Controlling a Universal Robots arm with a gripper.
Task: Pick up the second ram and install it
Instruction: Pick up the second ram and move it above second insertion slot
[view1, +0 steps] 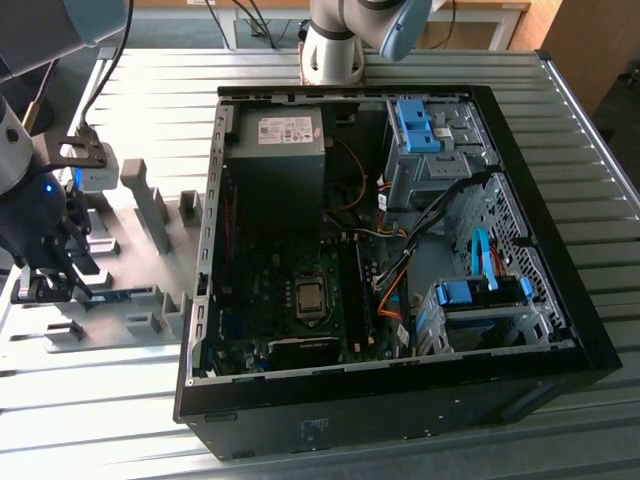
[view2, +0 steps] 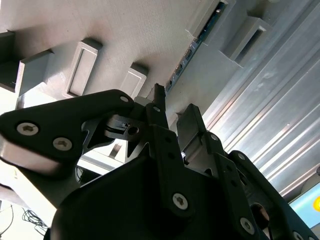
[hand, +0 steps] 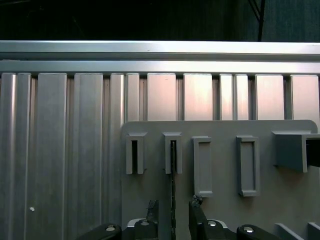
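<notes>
The second ram stands on edge in a grey fixture plate, a thin dark strip running from a holder slot toward me. In the second wrist view it is a slim blue strip. My gripper is open, with one finger on each side of the stick's near end and a gap to each. In the exterior view the gripper hangs low over the fixture at the exterior view's left, beside the blue ram.
An open black computer case lies in the middle of the ribbed metal table. Inside it are the power supply, the processor socket, memory slots, orange cables and light-blue drive brackets. Grey posts rise from the fixture.
</notes>
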